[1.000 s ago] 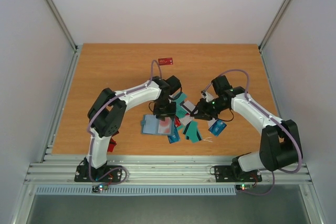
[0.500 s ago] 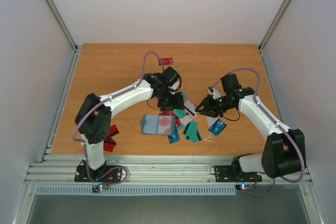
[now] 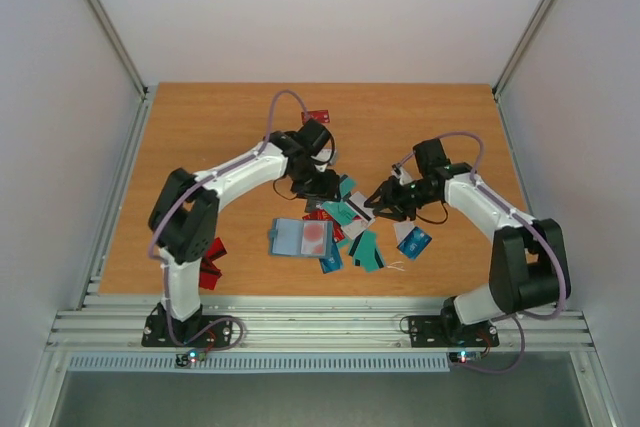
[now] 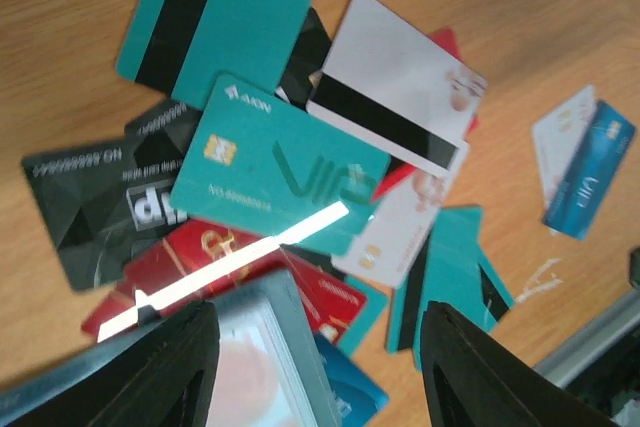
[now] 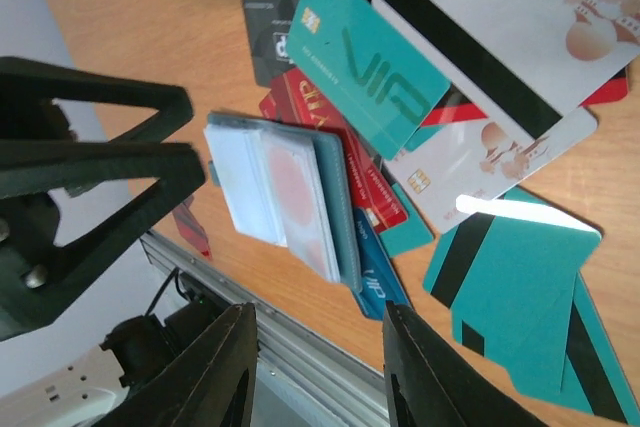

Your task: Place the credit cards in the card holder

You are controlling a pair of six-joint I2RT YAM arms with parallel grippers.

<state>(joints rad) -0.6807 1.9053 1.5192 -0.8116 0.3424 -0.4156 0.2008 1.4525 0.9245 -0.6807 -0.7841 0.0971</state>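
The left gripper (image 4: 318,347) hangs with its jaws spread and nothing between them (its wrist view looks down through the gap onto an edge of the card holder (image 5: 270,187)). The right gripper (image 5: 320,337) is likewise parted and empty, poised over the opposite side of the heap. Neither seems to touch a card, as far as the views let me tell.

Beneath both lies the pile of credit cards (image 3: 365,250). A teal VIP card (image 4: 280,172) is on top, overlapping a white card with a black stripe (image 4: 400,97), a black card (image 4: 90,207), some red ones and several teal backs. The card holder lies open and flat at the left edge of this pile, touching it, with a few cards tucked partly under its side. A pinkish-red shape shows through its clear pocket (probably one card already inside, though the view is too soft to be sure).

Further out, a blue card and a white card (image 3: 413,240), overlapping, rest just right of the heap. A few red cards (image 3: 210,265) lie near the left arm's base, and a lone red card (image 3: 316,116) sits well apart toward the far side of the table (image 3: 220,127).

Judged from this, the job looks barely begun. At best one card is pocketed, every other card is loose, and neither gripper has taken one up.
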